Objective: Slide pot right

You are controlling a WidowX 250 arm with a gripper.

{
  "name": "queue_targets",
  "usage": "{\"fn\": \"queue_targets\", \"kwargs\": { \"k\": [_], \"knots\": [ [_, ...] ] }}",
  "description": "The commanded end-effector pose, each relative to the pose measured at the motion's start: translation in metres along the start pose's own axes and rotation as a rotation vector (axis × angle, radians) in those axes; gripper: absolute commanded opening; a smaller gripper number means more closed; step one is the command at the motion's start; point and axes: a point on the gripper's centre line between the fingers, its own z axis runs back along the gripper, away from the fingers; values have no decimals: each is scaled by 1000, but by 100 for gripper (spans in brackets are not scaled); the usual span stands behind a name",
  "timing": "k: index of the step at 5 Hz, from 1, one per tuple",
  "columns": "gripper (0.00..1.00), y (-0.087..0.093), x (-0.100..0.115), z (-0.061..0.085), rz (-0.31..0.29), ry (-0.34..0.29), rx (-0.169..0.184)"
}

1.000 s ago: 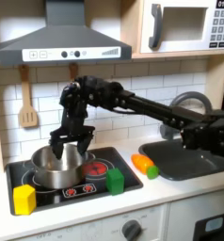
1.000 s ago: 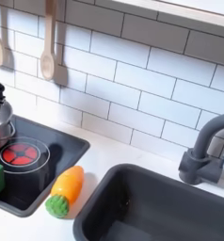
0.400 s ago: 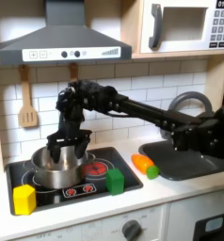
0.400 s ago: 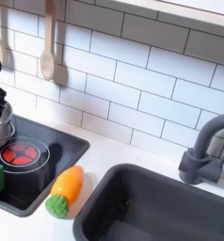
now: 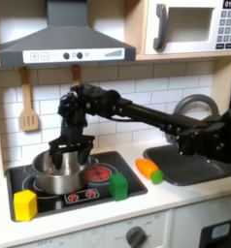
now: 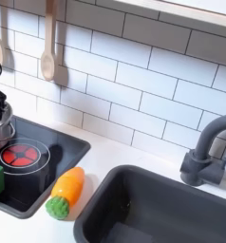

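Steel, thin and shiny, is what I take the pot (image 5: 59,174) to be made of: stiff walls that will not give under a squeeze, light for its bulk, and slick on the outside. It sits on the back-left burner of the toy stove (image 5: 127,192) in the first exterior view, with the red burner (image 5: 98,174) just to its right in that view and the green block (image 5: 119,186) a little further along. A yellow block (image 5: 26,204) stands at the stove's front-left corner, and an orange-and-green carrot (image 6: 65,194) lies on the counter (image 6: 105,152) between stove and sink (image 6: 153,209).

My pincer (image 5: 69,151) hangs over the pot with its fingers spread fairly wide, reaching down at the rim; I cannot tell from here whether a finger is inside the wall, outside it, or touching metal at all. In the second exterior view a sliver of the pot and the arm shows at the left edge, too little to settle it.

For a slide I would not trust a pinch on the polished outside, which I judge would slip. Better one finger inside the rim and one outside, clamped on the wall itself, or simply hooking the far wall and dragging. The small side handles look too fiddly. Being light, it should move easily but may tip or skate if pushed high, and the green block stands in its path
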Motion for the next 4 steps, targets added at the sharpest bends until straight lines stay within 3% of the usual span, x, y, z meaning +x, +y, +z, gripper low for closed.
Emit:
{"fn": "queue_targets", "kwargs": {
  "k": [1, 3, 4],
  "knots": [
    [100, -6, -7, -7, -12, 26, -17],
    [100, -17, -15, -14, -23, 54, -45],
    [100, -37, -16, -13, -55, 59, -70]
  ]
}}
